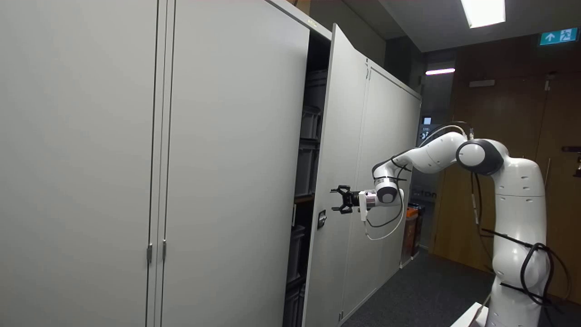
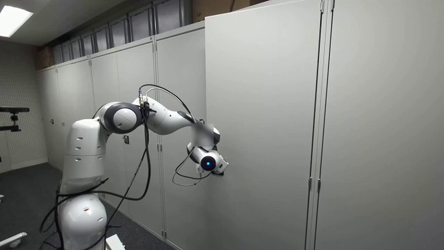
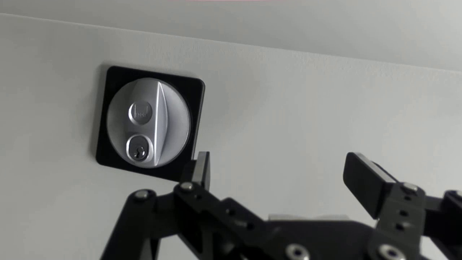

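A pale grey cabinet door point(image 1: 342, 136) stands ajar, its free edge swung out from the cabinet. On it is a round silver knob point(image 3: 144, 124) with a keyhole, set in a square black plate point(image 3: 103, 151); the knob point(image 1: 322, 219) also shows in an exterior view. My gripper point(image 3: 278, 157) is open, with nothing between its fingers. In the wrist view, the left fingertip overlaps the plate's lower right corner; contact cannot be told. An exterior view puts the gripper point(image 1: 333, 200) just above and to the right of the knob. The wrist hides the gripper in front of the door point(image 2: 263, 104).
Grey boxes point(image 1: 310, 122) stand on shelves inside the dark gap. A shut cabinet door point(image 1: 236, 159) lies beside the gap. Other tall cabinets point(image 2: 135, 86) line the wall, with boxes point(image 2: 138, 26) on top. Cables point(image 1: 392, 222) hang in loops from the arm.
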Robot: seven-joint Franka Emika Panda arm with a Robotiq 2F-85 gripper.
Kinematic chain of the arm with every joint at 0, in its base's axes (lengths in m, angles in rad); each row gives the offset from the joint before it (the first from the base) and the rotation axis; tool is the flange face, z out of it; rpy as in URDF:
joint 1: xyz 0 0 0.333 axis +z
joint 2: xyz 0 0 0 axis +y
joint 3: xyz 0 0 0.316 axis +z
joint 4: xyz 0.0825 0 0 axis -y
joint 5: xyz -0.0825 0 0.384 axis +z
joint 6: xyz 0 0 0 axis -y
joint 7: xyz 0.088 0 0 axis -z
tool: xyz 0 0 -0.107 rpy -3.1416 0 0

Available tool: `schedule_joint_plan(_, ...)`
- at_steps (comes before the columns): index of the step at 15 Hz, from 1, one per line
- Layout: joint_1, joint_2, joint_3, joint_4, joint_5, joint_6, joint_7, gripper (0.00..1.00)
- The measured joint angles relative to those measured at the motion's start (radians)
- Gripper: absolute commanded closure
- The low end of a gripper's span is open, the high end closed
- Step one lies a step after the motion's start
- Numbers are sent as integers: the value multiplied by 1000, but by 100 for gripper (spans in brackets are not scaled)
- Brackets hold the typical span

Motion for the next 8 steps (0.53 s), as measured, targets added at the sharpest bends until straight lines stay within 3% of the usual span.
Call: schedule_joint_plan(8, 0, -6, 0, -19, -16, 4, -95, 0)
